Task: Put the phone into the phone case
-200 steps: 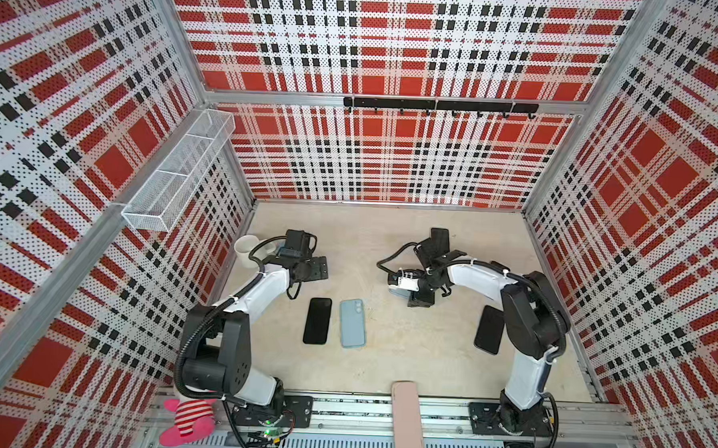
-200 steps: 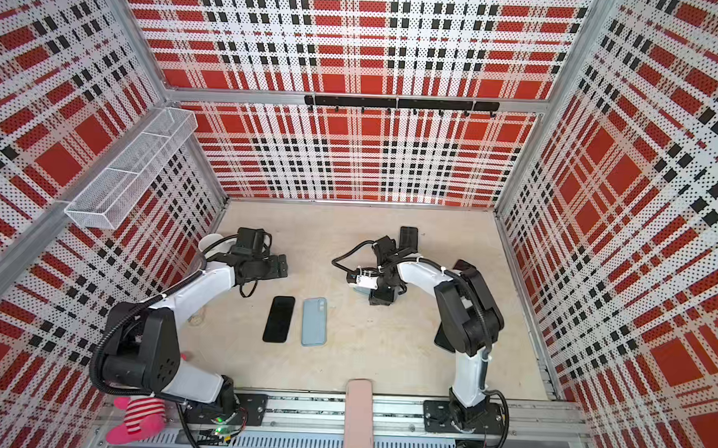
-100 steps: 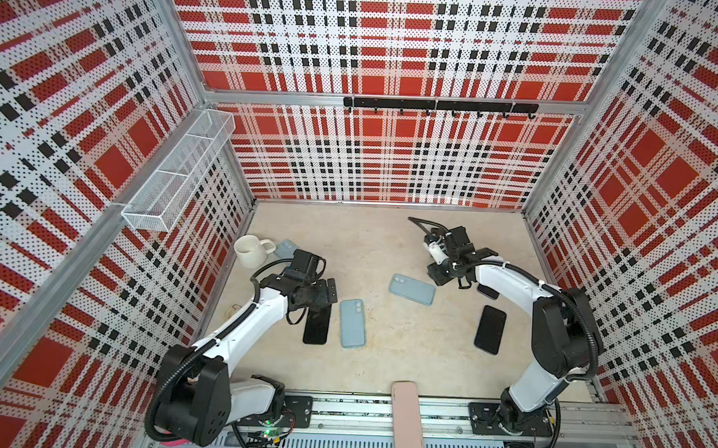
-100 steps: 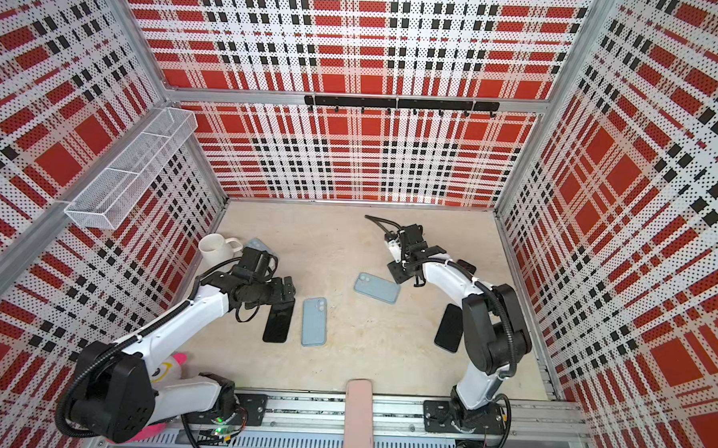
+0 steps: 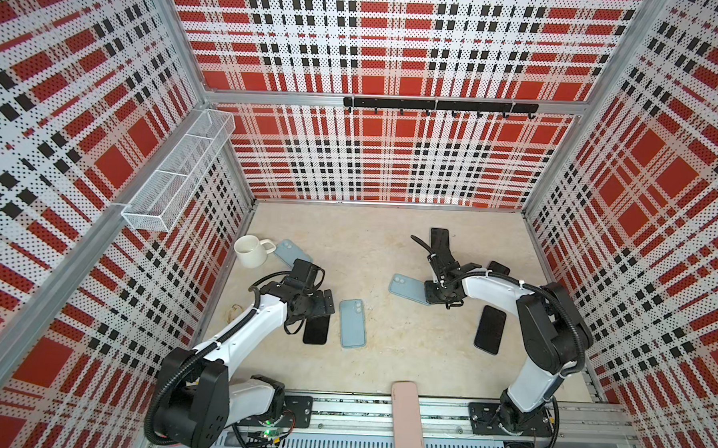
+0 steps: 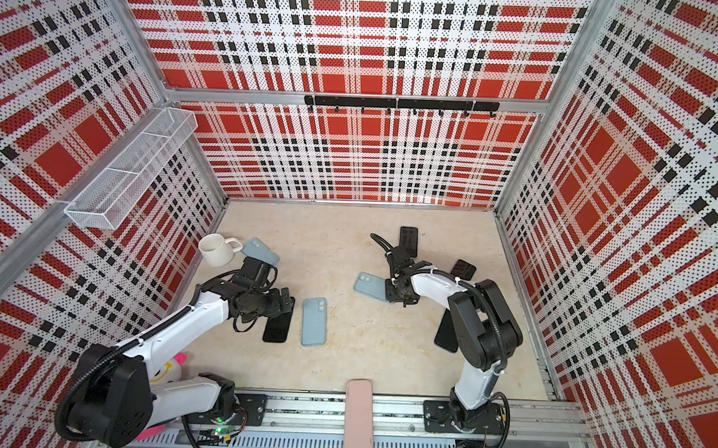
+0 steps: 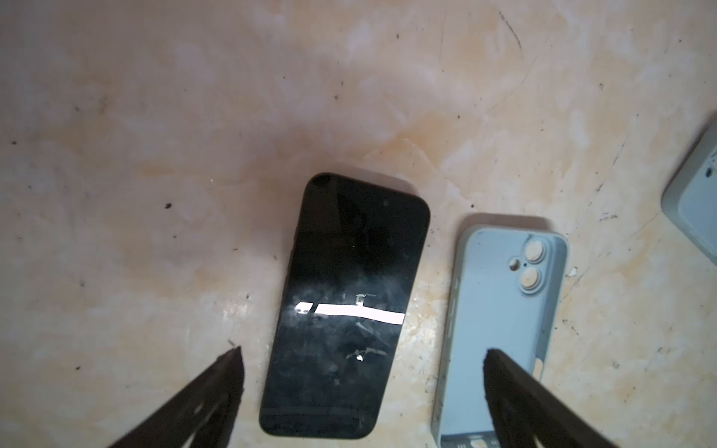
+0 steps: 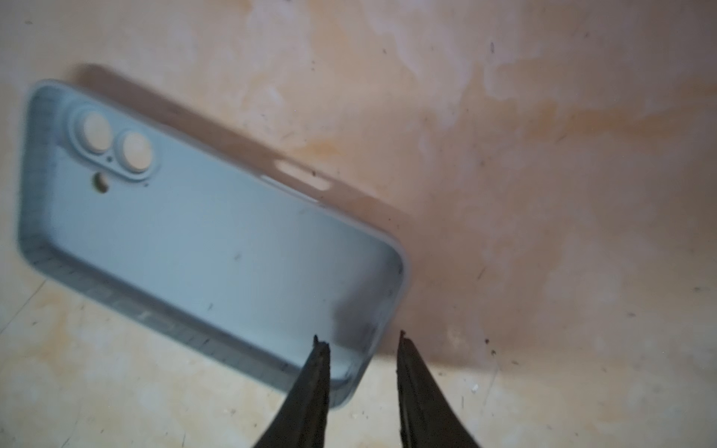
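Nearest, a pink case (image 5: 407,418) lies across the front rail, half off the worktop (image 5: 384,371). Beyond it, left of centre, the phone (image 7: 349,302) lies screen up, flat on the worktop and outside any case. The case (image 7: 500,329) lies just beside it on its right, parallel, hollow side up and not touching it. The left end effector (image 7: 362,350) hangs over the phone's far end with jaws spread wide and holds nothing. In the wrist view one finger shows beside the phone and the other in front of the case.

On the right a second phone (image 5: 490,328) lies alone near the right arm. Farther back, the right end effector (image 8: 361,337) sits at the short end of a second case (image 8: 217,240). Its jaws stand a narrow gap apart, one finger inside the end wall and one outside. Whether they pinch that wall I cannot tell.

Farther still, a mug (image 5: 250,251) stands at the left wall with a third case (image 5: 291,249) beside it. Another phone (image 5: 439,239) lies behind the right arm.
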Controlling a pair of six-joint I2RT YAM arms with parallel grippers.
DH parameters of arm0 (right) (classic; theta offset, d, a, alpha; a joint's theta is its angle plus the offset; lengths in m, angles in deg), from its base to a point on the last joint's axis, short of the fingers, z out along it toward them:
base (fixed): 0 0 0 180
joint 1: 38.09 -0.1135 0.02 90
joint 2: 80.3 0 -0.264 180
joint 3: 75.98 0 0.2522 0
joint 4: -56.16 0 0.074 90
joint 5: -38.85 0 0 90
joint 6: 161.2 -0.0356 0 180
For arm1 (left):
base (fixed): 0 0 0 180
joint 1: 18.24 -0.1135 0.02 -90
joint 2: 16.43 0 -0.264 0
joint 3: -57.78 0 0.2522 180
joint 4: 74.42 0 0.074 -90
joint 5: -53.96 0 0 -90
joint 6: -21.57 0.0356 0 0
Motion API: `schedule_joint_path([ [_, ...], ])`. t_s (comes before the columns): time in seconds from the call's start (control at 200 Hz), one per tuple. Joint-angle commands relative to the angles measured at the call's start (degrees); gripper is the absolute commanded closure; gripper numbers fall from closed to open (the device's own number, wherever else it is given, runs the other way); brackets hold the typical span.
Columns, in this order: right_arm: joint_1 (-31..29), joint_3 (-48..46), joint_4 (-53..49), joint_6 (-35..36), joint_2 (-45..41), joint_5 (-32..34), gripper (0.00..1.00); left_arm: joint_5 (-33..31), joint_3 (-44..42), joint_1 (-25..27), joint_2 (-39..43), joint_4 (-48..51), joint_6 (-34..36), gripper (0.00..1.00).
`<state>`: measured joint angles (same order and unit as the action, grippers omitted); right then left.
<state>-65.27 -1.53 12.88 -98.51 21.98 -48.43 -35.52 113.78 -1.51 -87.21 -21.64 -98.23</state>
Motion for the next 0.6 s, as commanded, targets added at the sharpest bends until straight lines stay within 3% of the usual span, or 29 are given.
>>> schedule_joint_path([
  [0.0, 0.25, 0.21, 1.29, -3.44, 1.84, 0.86, 0.73, -1.37, -0.42, 0.32, -0.31, -0.35, -0.19, 0.02],
  [0.256, -1.16, 1.07, 0.76, -2.27, 2.75, 2.23, 0.88, -1.88, -0.50, 0.75, -2.22, -0.59, 0.53, 0.02],
  [0.591, -2.37, 2.51, 3.09, -2.74, 5.00, 0.88, 0.88, -1.83, -0.66, 0.93, -4.36, -0.88, 0.45, 0.02],
])
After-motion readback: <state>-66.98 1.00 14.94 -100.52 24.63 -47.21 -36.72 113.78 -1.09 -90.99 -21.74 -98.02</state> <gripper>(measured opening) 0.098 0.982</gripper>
